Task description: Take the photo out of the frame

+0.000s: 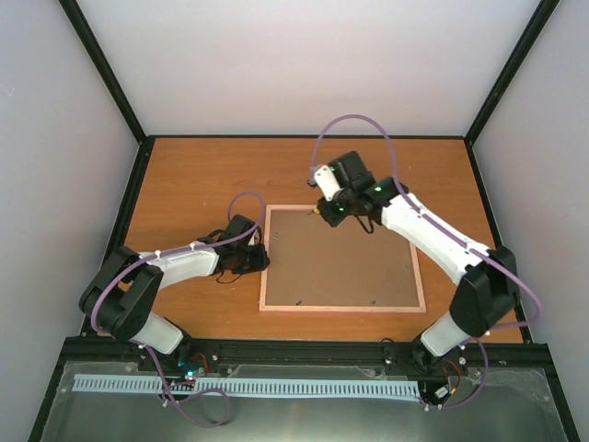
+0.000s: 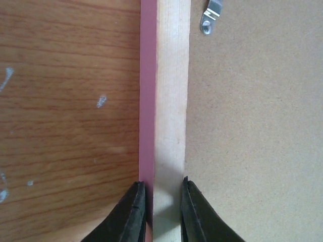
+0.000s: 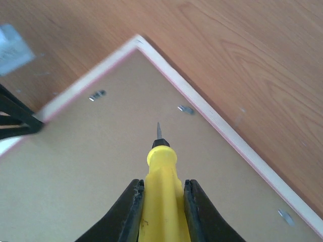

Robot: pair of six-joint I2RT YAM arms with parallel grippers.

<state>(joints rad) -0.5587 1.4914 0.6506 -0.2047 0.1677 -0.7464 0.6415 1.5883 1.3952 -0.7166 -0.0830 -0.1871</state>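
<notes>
The frame (image 1: 340, 308) lies back-up; its left rail is pinched between the closed fingers of the left gripper (image 2: 160, 185), one finger against the pink outer edge, the other on the board side. A brown backing board (image 1: 342, 258) fills the frame, spreading to the right of the left gripper and beneath the right gripper (image 3: 161, 185); the right gripper is clamped on a yellow-handled screwdriver (image 3: 161, 164), whose metal tip points ahead of its fingers, over the board near a frame corner; small metal clips (image 3: 185, 109) sit on the board along the rails ahead and to the right of that tip.

The wooden table (image 1: 198, 180) carries the frame and shows bare to the left of the left gripper; pale walls (image 1: 304, 64) and black posts (image 1: 103, 69) close it in.

The photo cannot be seen, since the frame's front faces the table; the tip does not touch the board.
</notes>
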